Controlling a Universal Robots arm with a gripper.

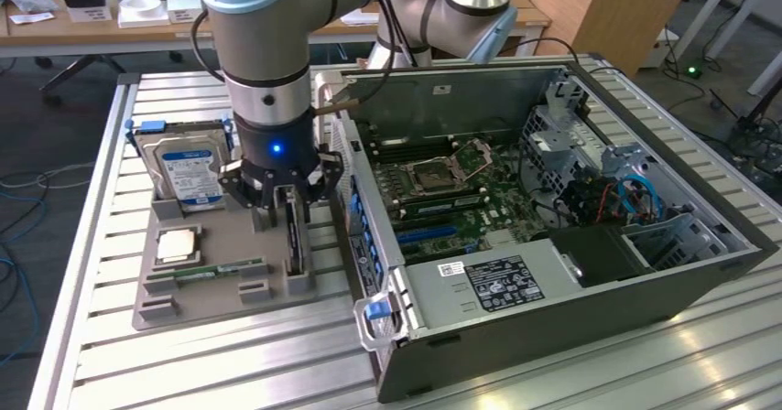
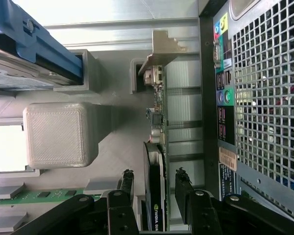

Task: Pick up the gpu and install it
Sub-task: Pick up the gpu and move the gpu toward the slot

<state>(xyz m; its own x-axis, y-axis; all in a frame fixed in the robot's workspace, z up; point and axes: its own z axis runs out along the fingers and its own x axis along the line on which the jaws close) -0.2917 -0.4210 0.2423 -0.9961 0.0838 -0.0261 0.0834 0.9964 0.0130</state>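
The gpu (image 1: pixel 293 242) stands on its edge in a slot of the grey holder tray (image 1: pixel 208 309), beside the open computer case (image 1: pixel 537 282). My gripper (image 1: pixel 289 204) has come down over it. In the wrist view the gpu (image 2: pixel 156 196) is a thin dark card with its silver bracket (image 2: pixel 161 51) at the far end. My gripper (image 2: pixel 155 175) is open and straddles the card. One black finger (image 2: pixel 126 183) stands on each side, with a small gap to the card on both sides.
The tray also holds a silver hard drive (image 1: pixel 190 167) in a blue frame, a processor chip (image 1: pixel 179 243) and a green memory stick (image 1: pixel 220 270). The case's rear panel (image 2: pixel 255 98) is close beside the card. The motherboard (image 1: pixel 452 190) lies exposed inside the case.
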